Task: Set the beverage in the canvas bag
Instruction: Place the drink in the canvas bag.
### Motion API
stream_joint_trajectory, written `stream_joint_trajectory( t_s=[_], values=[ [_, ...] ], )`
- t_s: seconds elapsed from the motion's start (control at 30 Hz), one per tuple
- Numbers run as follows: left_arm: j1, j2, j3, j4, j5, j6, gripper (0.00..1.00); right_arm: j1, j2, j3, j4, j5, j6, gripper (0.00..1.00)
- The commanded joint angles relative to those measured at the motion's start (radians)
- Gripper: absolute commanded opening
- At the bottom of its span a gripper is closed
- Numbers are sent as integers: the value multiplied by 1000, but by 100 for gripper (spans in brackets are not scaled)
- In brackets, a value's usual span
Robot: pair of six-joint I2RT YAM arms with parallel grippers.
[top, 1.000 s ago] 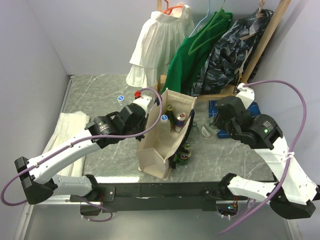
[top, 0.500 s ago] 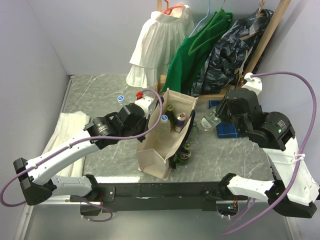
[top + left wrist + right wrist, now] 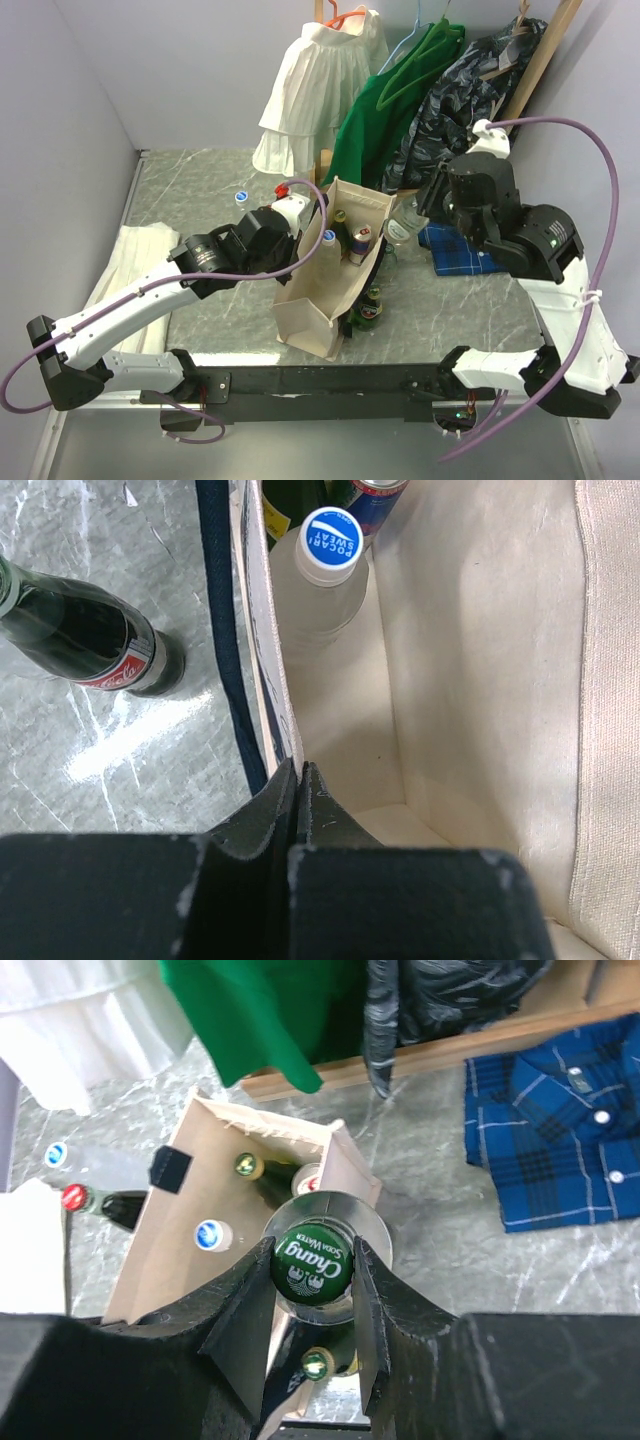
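1. Right end effector (image 3: 310, 1252): jaws about a third open, clamped on the neck of the soda bottle (image 3: 310, 1265), which hangs upright in the air.
2. Change: over the last second this arm has risen and shifted a little toward the hanging clothes, still partly hiding the blue plaid shirt (image 3: 560, 1130) in the top view. The bottle is still just beside the mouth of the canvas bag (image 3: 315, 300).
3. Meaning: the carry looks nearly done. In the wrist view the bottle overlaps the bag's nearer right corner rather than its opening, so a little leftward travel seems needed before lowering.
4. Left end effector (image 3: 298, 780): fully closed, pinching the bag's left rim. Its position is unchanged, and it holds the mouth open.
5. Bag: upright on the table (image 3: 200, 180), already holding several bottles.
6. Writing, held bottle: the green cap reads "Chang Soda Water".
7. Writing, white bottle (image 3: 332, 540) inside the bag: the blue cap reads "POCARI SWEAT".
8. Writing, dark cola bottle (image 3: 110, 665) on the table outside the bag's left wall: a red label with white script, only partly legible.
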Motion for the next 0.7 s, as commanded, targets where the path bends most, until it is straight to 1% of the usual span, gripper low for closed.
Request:
stream_joint_trajectory(
  t_s=[0.0,0.17,0.67],
  values=[
    [-12,-34,17,49,2,13,1,0,5,107,178,-6,-32,0],
    [-12,-31,17,44,-6,15,1,13,34,155,179,-28,-49,0],
    [-14,-32,2,46,-21,10,1,86,102,201,184,-49,-62,0]
  ],
)
